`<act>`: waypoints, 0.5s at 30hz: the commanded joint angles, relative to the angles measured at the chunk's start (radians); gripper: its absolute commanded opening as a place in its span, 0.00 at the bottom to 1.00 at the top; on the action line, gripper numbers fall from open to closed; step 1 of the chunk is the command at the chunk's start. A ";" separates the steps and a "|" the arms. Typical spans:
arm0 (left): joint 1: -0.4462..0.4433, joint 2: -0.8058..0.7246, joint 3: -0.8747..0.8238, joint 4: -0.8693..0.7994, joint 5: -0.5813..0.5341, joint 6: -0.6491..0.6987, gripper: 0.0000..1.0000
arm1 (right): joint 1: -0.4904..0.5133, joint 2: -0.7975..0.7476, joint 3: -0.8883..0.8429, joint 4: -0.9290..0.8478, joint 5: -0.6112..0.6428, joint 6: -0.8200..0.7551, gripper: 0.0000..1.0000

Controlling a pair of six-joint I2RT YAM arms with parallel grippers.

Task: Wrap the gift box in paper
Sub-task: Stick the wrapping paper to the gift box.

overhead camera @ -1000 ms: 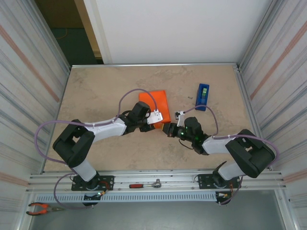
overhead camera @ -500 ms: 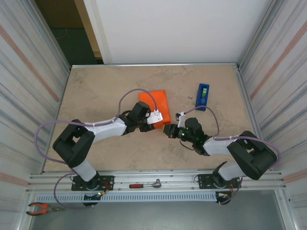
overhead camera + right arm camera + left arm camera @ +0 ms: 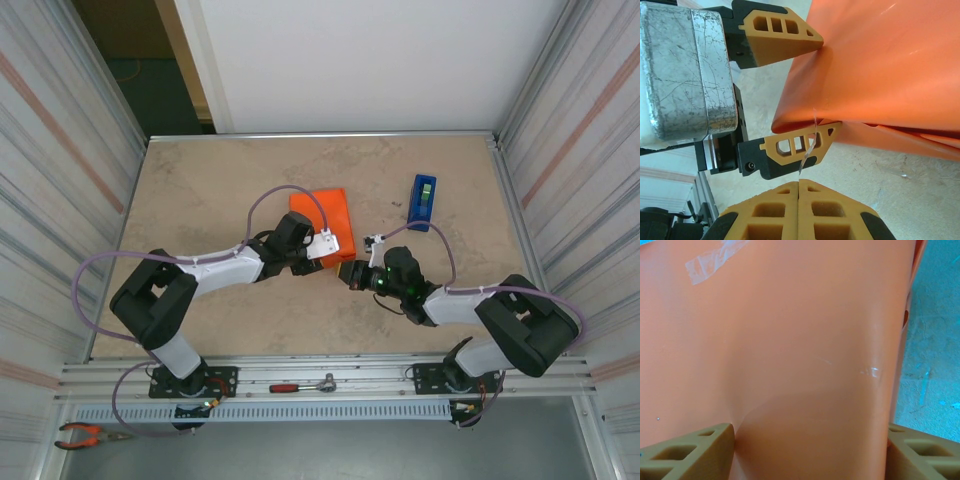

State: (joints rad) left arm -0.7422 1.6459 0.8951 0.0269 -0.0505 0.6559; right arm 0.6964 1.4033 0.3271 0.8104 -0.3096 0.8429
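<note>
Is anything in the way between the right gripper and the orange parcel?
Yes. The left gripper grips the orange parcel at its near end, and one of its fingers sits right between the parcel and the tips of the shut right gripper.

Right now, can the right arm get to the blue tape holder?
Probably yes. The blue tape holder stands well off to the back right of the right gripper, and nothing stands between them. Its jaws are shut, so they must open first.
</note>
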 commanded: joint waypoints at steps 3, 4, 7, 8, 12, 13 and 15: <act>-0.008 0.011 -0.020 -0.063 0.018 0.006 0.69 | 0.008 -0.020 0.021 -0.010 0.017 -0.033 0.00; -0.009 0.011 -0.021 -0.064 0.018 0.006 0.69 | 0.008 -0.015 0.024 -0.010 0.019 -0.033 0.00; -0.008 0.011 -0.021 -0.063 0.020 0.006 0.69 | 0.007 0.000 0.037 -0.001 0.024 -0.033 0.00; -0.009 0.011 -0.020 -0.064 0.019 0.007 0.69 | 0.007 0.006 0.045 0.003 0.024 -0.033 0.00; -0.009 0.012 -0.021 -0.064 0.018 0.007 0.69 | 0.007 0.029 0.065 0.013 0.023 -0.030 0.00; -0.009 0.012 -0.020 -0.063 0.019 0.005 0.69 | 0.008 0.036 0.072 0.013 0.023 -0.031 0.00; -0.009 0.012 -0.020 -0.063 0.018 0.006 0.69 | 0.008 0.051 0.078 0.017 0.023 -0.031 0.00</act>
State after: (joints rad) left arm -0.7422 1.6459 0.8951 0.0273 -0.0502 0.6559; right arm 0.6964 1.4322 0.3805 0.8085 -0.3061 0.8322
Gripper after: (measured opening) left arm 0.690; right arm 0.041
